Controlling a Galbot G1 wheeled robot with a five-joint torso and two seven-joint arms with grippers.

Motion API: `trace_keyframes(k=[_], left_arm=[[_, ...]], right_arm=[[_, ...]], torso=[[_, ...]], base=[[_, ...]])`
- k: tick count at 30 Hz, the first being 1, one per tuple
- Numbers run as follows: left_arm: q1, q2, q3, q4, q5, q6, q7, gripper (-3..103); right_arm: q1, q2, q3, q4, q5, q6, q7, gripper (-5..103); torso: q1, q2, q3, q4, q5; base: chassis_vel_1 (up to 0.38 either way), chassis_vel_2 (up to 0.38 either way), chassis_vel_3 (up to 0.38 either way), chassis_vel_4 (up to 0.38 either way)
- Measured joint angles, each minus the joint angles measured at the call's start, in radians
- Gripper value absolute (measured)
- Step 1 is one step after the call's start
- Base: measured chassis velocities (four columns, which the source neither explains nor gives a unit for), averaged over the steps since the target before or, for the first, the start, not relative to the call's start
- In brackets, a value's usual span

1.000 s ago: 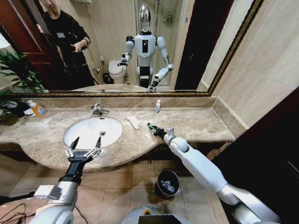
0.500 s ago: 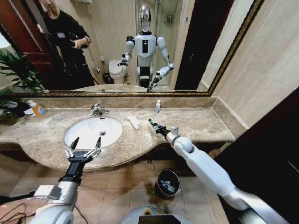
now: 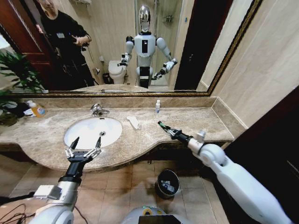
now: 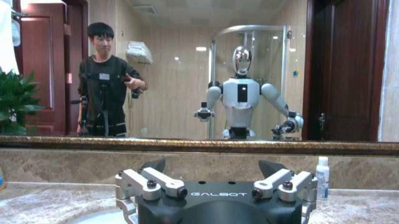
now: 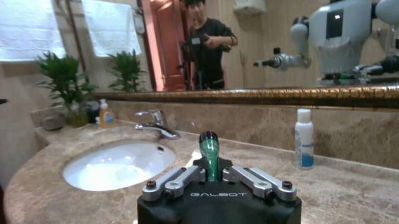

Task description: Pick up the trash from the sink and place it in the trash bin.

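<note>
The right gripper (image 3: 169, 130) has its jaws clamped on a slim green stick (image 5: 209, 151), whose dark tip juts out past them above the beige marble counter (image 3: 196, 119), with the white oval sink (image 3: 93, 130) off beyond that tip. The left gripper (image 3: 84, 148) hovers with jaws spread wide over the sink's near rim, while the small round dark trash bin with a shiny metal rim (image 3: 167, 183) stands on the tiled floor below the right jaws

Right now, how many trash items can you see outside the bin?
3. A green stick is clamped in the right gripper above the marble counter; a white wrapper lies right of the sink; a small white-capped bottle stands by the backsplash. Others may be hidden.
</note>
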Motion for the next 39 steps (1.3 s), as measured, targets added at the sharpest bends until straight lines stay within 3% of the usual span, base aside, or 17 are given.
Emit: trace_keyframes(k=[7, 14, 25, 39], left_arm=[[0.0, 0.0, 0.0, 0.0, 0.0, 0.0, 0.0, 100], [0.0, 0.0, 0.0, 0.0, 0.0, 0.0, 0.0, 100], [0.0, 0.0, 0.0, 0.0, 0.0, 0.0, 0.0, 100], [0.0, 0.0, 0.0, 0.0, 0.0, 0.0, 0.0, 100]], right_arm=[[-0.142, 0.0, 0.126, -0.019, -0.028, 0.069, -0.092, 9], [-0.303, 0.07, 0.258, -0.051, -0.067, 0.111, -0.196, 9], [-0.377, 0.187, 0.252, -0.089, -0.209, 0.131, -0.237, 9], [-0.345, 0.307, 0.2, -0.339, -0.453, 0.192, -0.2, 9]], torso=[[0.0, 0.0, 0.0, 0.0, -0.0001], [0.0, 0.0, 0.0, -0.0001, -0.0003], [0.0, 0.0, 0.0, 0.0, -0.0006], [0.0, 0.0, 0.0, 0.0, -0.0002]], base=[[0.0, 0.0, 0.0, 0.0], [0.0, 0.0, 0.0, 0.0], [0.0, 0.0, 0.0, 0.0], [0.0, 0.0, 0.0, 0.0]])
